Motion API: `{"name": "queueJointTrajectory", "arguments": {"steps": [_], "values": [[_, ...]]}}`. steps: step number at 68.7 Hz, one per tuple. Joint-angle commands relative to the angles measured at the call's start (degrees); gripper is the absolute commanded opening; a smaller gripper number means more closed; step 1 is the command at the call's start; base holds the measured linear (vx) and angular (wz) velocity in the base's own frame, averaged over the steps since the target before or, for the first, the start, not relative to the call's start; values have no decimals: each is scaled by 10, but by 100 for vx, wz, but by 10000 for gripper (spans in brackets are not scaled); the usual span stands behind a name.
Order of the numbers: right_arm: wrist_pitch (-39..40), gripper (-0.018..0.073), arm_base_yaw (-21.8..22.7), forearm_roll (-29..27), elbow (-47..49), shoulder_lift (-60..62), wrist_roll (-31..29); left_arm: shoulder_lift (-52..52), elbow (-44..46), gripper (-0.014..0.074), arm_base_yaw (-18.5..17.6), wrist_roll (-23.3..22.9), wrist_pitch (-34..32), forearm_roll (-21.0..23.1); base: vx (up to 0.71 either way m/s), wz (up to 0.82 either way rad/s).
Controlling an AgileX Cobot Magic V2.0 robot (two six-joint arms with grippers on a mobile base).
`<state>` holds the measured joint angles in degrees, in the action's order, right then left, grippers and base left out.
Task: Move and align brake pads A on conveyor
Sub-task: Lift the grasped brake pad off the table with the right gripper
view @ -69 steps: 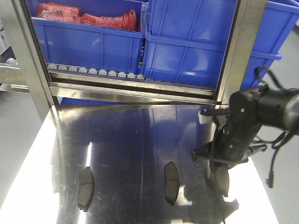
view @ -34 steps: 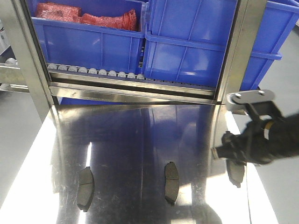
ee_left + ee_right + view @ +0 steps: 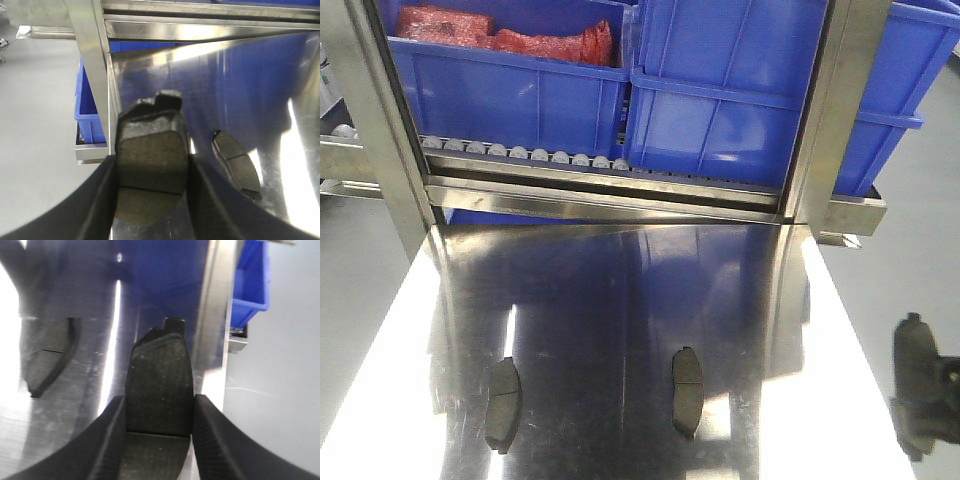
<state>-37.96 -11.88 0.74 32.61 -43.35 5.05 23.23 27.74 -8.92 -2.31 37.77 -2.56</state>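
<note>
Brake pads A, four: I hold one pad (image 3: 150, 145) clamped by its long edges in the left claw (image 3: 152, 160), a second pad (image 3: 160, 370) likewise in the right claw (image 3: 159, 399), probably for carrying to the unseen conveyor; third pad (image 3: 503, 403) and fourth pad (image 3: 687, 392) lie lower-frame on the table (image 3: 600, 300).

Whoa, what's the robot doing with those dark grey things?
The robot is handling brake pads. Its left pincer grips one pad and its right pincer grips a second pad, each near a side edge of the shiny steel table. Two more lie flat on the table: the left pad and the middle pad. No belt shows in these pictures.
</note>
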Motion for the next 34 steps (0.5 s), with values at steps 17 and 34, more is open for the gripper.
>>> {"name": "queueJointTrajectory", "arguments": {"steps": [17,34], "values": [[41,-7,26,-11,-58,129,-54,4,17,-6,0,0,-54,2,0,0],[40,-7,26,-7,-75,146,-54,4,17,-6,0,0,-54,2,0,0]]}}
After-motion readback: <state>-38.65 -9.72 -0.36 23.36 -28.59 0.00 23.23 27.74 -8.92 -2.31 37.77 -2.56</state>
